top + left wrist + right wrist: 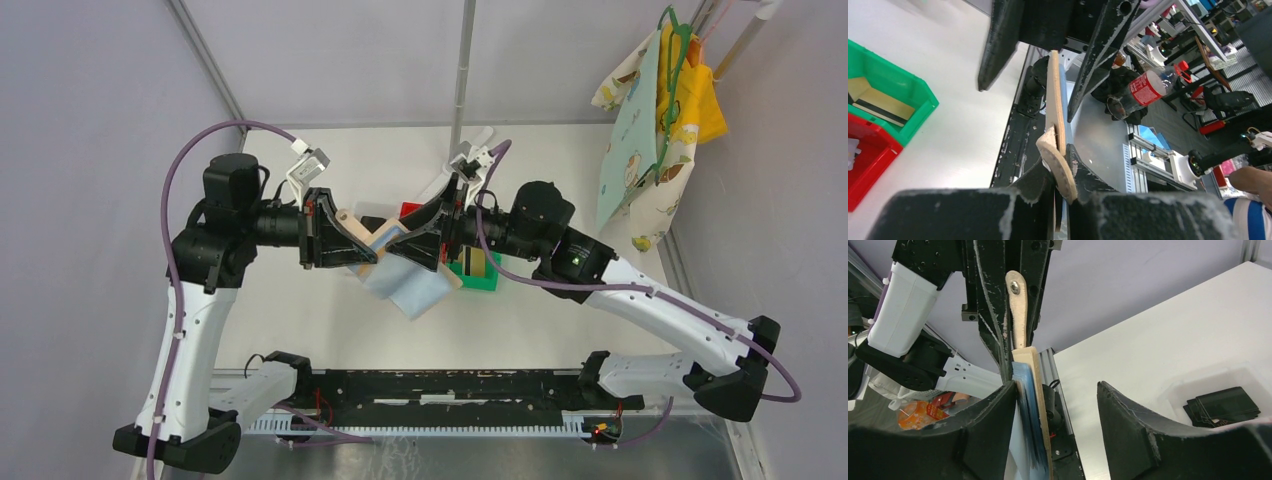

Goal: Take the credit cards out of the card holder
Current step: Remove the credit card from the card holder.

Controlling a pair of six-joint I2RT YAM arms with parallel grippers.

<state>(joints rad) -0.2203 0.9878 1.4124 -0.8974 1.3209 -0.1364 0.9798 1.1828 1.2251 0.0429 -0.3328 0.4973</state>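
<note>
While your left claw (1060,167) is clamped shut on the strap (1017,310) end of the holder (1055,100), the wallet hangs in the air on edge, between the two arms and clear of the surface (963,130). That grip looks chosen to leave the far end free, so the blue pockets (1025,400) face the other arm.

Your right claw (1055,390) stands wide and grips nothing. One finger is just beside the pockets and the other is well apart from them. You seem set to close on a card edge, but the holder shows edge-on and you cannot tell how many cards are in it.

Further out on the surface, the green bin (908,87) holds a gold card (878,102) with a dark stripe, lying flat. The red bin (873,150) touches its side. The green bin is probably the drop spot, and it sits near the claws, so each carry is short.
</note>
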